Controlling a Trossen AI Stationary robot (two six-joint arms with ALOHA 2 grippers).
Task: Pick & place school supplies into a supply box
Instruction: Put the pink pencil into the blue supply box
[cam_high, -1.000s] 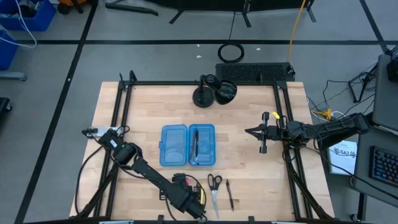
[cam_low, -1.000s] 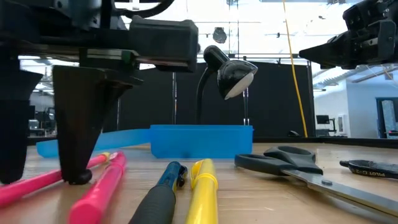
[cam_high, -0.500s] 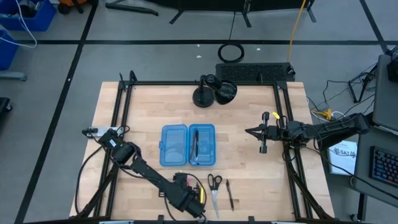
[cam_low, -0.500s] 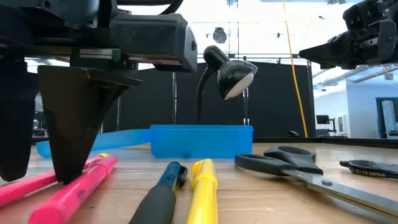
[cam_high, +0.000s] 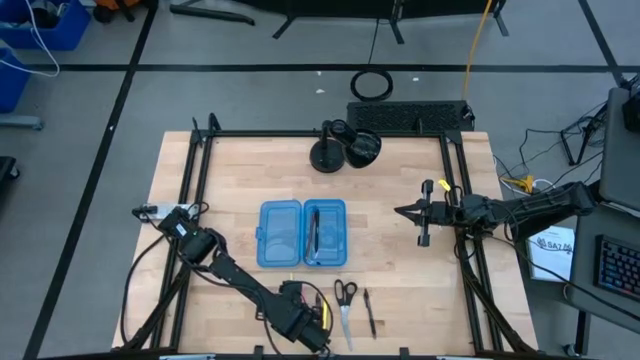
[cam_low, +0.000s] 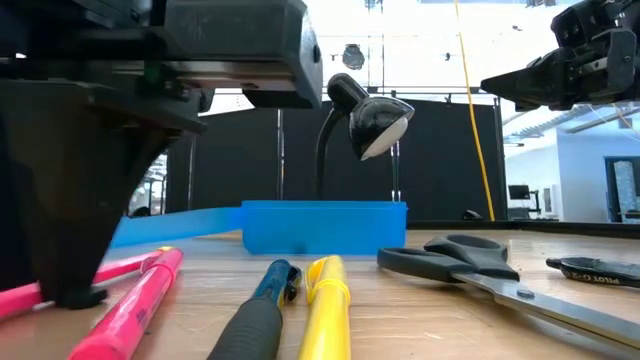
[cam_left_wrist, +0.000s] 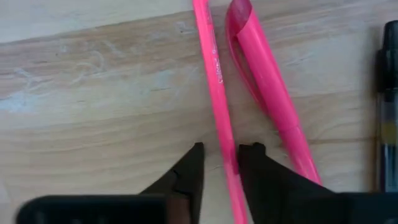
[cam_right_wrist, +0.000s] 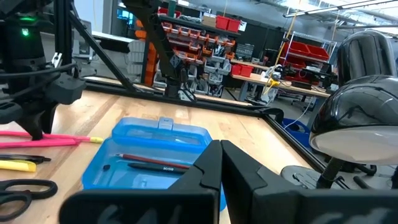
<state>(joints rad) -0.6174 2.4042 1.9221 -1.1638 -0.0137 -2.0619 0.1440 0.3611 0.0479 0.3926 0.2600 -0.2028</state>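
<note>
Two pink items lie side by side on the wooden tabletop (cam_left_wrist: 93, 93): a thin pink pencil (cam_left_wrist: 214, 106) and a thicker pink highlighter (cam_left_wrist: 267, 99). Left gripper (cam_left_wrist: 221, 152) straddles the pencil, fingers nearly touching it; whether they grip yet, I cannot tell. Right gripper (cam_high: 410, 212) hovers clenched, empty. One translucent blue plastic hinged case (cam_high: 302, 233) lies open holding a pencil whose lettering is unreadable.
</note>
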